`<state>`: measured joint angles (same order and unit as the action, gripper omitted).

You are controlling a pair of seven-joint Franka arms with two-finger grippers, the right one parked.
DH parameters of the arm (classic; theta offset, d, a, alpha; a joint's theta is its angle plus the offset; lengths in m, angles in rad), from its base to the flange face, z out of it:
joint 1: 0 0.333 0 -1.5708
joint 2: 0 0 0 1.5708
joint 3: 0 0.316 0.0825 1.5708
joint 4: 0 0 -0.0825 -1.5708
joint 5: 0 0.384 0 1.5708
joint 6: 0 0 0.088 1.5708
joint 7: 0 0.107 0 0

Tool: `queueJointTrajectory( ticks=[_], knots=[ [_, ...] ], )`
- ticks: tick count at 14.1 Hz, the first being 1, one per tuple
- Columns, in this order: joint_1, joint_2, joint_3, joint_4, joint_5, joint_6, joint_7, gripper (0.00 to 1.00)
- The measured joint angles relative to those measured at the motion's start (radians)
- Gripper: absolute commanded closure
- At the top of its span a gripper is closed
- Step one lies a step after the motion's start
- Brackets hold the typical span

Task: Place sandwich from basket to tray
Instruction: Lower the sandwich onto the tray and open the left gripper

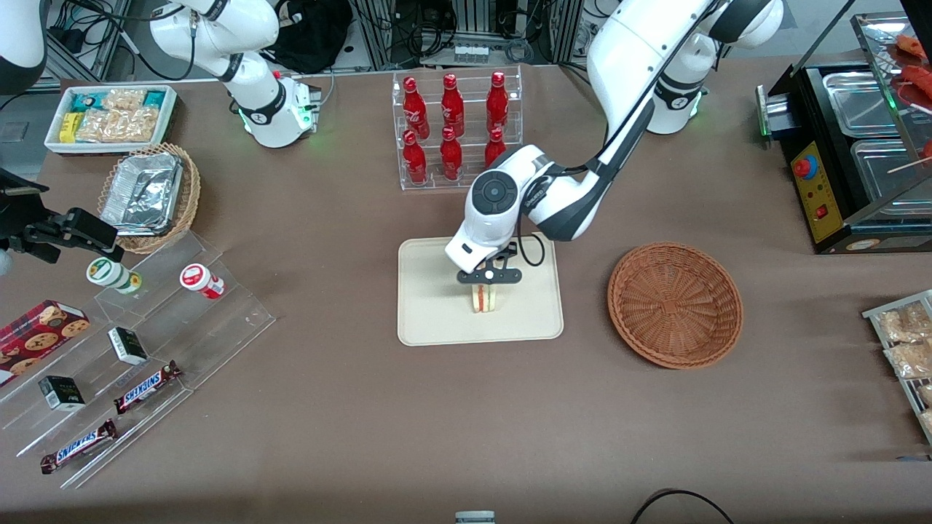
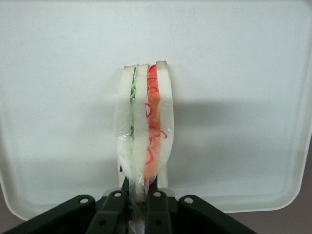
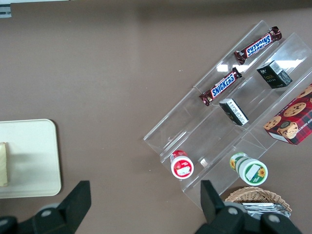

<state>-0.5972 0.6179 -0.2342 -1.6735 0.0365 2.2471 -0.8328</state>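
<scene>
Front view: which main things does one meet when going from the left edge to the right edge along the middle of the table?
Foil containers in a tan wicker basket → tray → gripper holding the sandwich over the tray → basket, empty.

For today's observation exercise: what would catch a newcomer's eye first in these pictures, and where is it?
The gripper stands over the middle of the cream tray, shut on the sandwich, which is held on edge with its red and green filling showing. Beside the tray, toward the working arm's end of the table, sits the empty brown basket. Farther from the front camera, red bottles fill a clear rack.
</scene>
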Motion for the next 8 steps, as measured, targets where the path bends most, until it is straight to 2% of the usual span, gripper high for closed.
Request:
queueJointTrajectory(
  ticks=[1, 2, 3, 8],
  knots=[
    [-0.003, 0.006, 0.000, 0.002, 0.000, 0.000, -0.004, 0.55],
    [-0.006, 0.009, 0.000, 0.002, 0.000, 0.001, -0.012, 0.10],
    [-0.008, 0.010, 0.000, 0.004, 0.000, 0.001, -0.019, 0.00],
    [-0.010, -0.015, 0.010, 0.031, 0.000, -0.009, -0.036, 0.00]
  ],
)
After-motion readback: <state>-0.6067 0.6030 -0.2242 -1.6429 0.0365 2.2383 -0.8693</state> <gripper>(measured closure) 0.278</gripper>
